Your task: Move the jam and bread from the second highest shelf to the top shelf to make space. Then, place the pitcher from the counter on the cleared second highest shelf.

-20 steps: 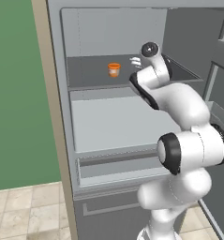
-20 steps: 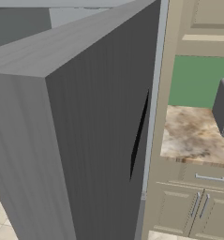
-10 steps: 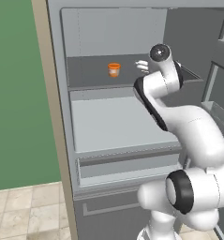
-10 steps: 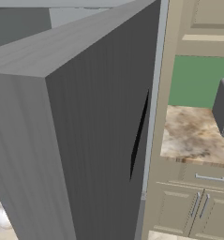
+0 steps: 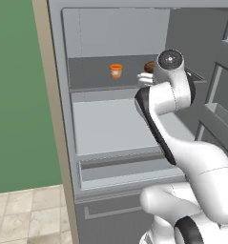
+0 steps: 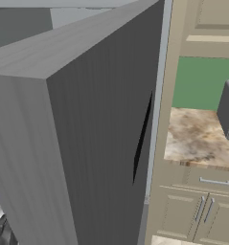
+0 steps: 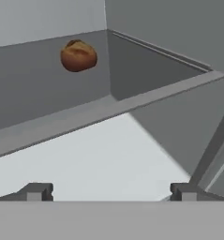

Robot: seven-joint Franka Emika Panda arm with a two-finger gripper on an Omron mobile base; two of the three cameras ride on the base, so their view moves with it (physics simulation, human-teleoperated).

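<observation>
Room: green wall left of the open fridge; tiled floor below.
Top shelf [image 5: 94,80]: dark grey, bears the jam [image 5: 116,70] at mid-shelf and the bread [image 5: 149,66] further right, partly behind the arm.
Second shelf [image 5: 110,125]: pale, bare where it shows.
Gripper [image 7: 108,191]: fingertips spread wide, holding nothing, over the pale shelf, short of the bread.
Right base view: fridge's open grey door, then the counter [image 6: 195,143] over cream cabinets.

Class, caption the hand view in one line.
Open claw empty, facing the bread on the top shelf.
</observation>
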